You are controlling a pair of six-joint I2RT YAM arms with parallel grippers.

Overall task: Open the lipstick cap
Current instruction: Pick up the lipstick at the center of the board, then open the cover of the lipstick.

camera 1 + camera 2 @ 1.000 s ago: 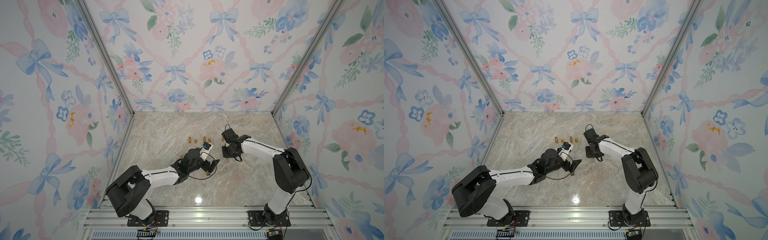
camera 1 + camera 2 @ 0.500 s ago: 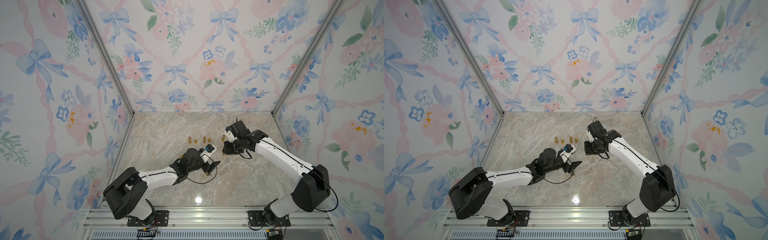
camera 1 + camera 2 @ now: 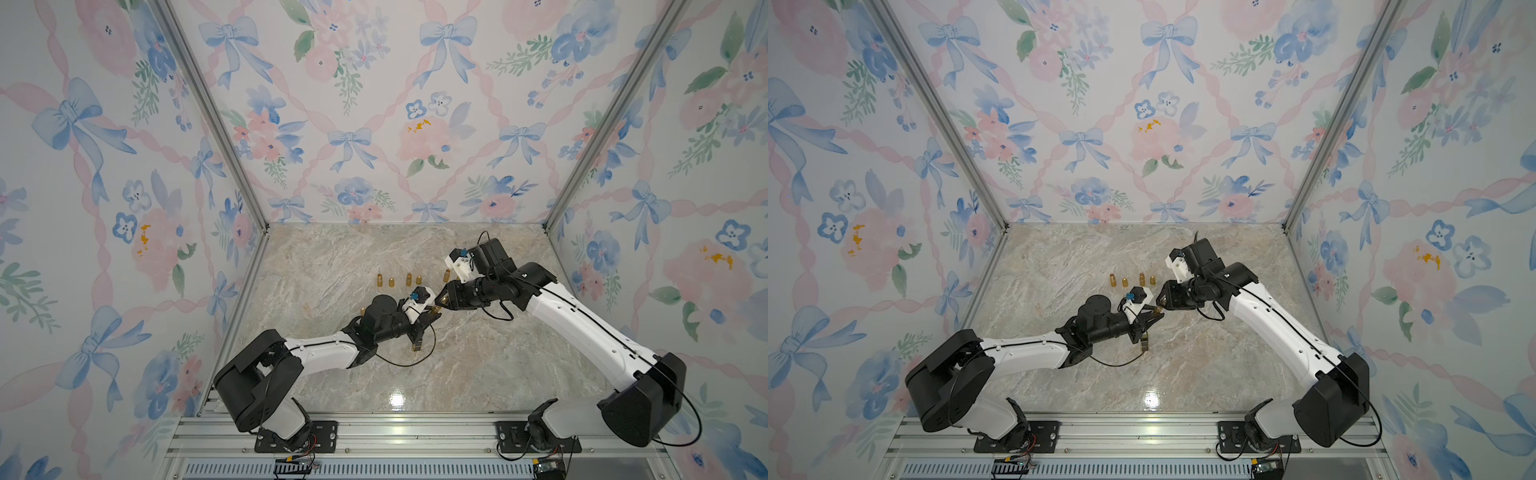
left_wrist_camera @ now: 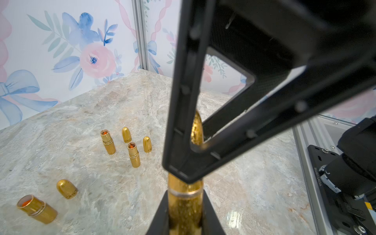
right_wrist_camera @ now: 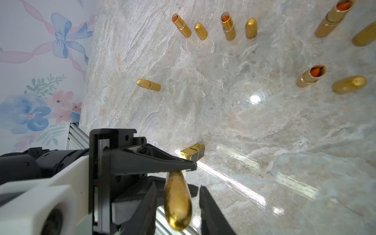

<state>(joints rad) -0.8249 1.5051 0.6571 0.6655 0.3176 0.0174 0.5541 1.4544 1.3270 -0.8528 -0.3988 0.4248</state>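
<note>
A gold lipstick hangs in the air between my two grippers, above the middle of the marble floor. My left gripper is closing around its glittery lower tube, not yet clamped on it. Beyond the ring, the rounded gold cap lies between the fingers of my right gripper, which is shut on it. In both top views the two grippers meet tip to tip, the left gripper just below and left of the right gripper. The cap sits closed on the tube.
Several open gold lipsticks and loose gold caps stand in a row behind the grippers. A square gold-and-black lipstick lies on the floor under the left gripper. One capped gold lipstick stands alone to the left.
The right arm has carried the lipstick forward to the left gripper. The left jaws have gone from wide open to partly closed around its lower tube.
</note>
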